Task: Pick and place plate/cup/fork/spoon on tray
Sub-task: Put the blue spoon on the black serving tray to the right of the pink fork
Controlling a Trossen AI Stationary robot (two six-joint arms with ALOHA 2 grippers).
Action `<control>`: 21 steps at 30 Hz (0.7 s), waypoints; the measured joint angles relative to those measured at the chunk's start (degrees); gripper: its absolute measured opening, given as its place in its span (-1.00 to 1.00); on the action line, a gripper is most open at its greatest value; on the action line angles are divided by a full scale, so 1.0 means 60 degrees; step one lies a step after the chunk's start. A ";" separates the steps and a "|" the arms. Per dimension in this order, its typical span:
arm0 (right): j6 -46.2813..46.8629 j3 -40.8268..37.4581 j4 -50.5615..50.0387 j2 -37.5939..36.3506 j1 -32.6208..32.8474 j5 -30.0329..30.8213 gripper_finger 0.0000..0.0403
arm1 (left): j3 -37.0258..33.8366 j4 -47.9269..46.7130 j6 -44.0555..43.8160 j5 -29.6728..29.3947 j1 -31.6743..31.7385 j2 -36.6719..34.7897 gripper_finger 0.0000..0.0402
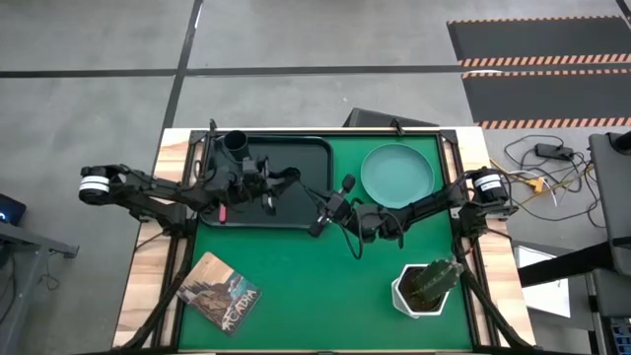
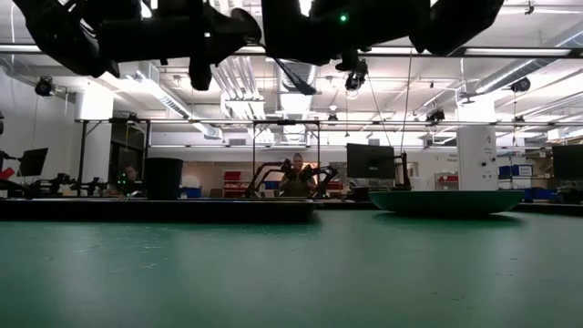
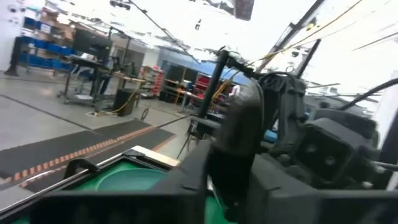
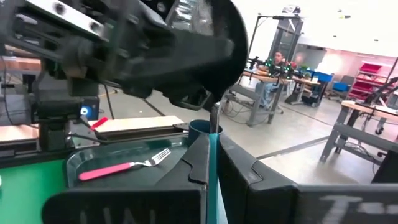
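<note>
The black tray (image 1: 296, 148) lies at the far left of the green mat. The black cup (image 1: 237, 143) stands in its far left corner. The pink-handled fork (image 4: 121, 167) lies flat on the tray near its near left corner. The teal plate (image 1: 396, 176) rests on the mat to the right of the tray. My right gripper (image 4: 213, 146) hangs above the tray's near right corner, shut on the blue-handled spoon (image 4: 214, 158). My left gripper (image 1: 276, 192) hangs over the tray, close to the spoon's other end. My right gripper pinches the spoon's light blue handle (image 4: 214, 163) between its two fingers. The fingers come nearly level from the table's right side. The spoon sticks out past the fingertips toward my left gripper, clear of tray and mat. Its far end is hidden by my left gripper.
A white pot with a green plant (image 1: 426, 286) stands at the near right of the mat. A flat picture card (image 1: 222, 291) lies at the near left. The mat's middle between them is bare. A person sits at a bench in the room beyond.
</note>
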 joint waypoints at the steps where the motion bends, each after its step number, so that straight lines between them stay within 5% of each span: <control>1: 0.0007 0.0000 -0.0026 0.0000 -0.0004 -0.0007 -0.96 | 0.0000 -0.0017 -0.0011 -0.0044 0.0000 0.0000 -0.89; 8: 0.0614 0.0004 -0.0388 -0.0004 -0.0156 -0.0043 -0.88 | -0.0015 -0.0144 -0.0322 -0.0708 -0.0001 0.0051 -0.99; 17: 0.1362 0.0000 -0.1211 -0.0032 -0.0317 0.0019 -0.32 | 0.0004 -0.0498 -0.0490 -0.0750 0.0068 -0.0135 -0.99; 21: 0.1467 -0.0011 -0.2126 -0.0467 -0.0292 0.0019 -0.15 | 0.0098 -0.2368 -0.0532 -0.0805 0.0350 -0.0999 -1.00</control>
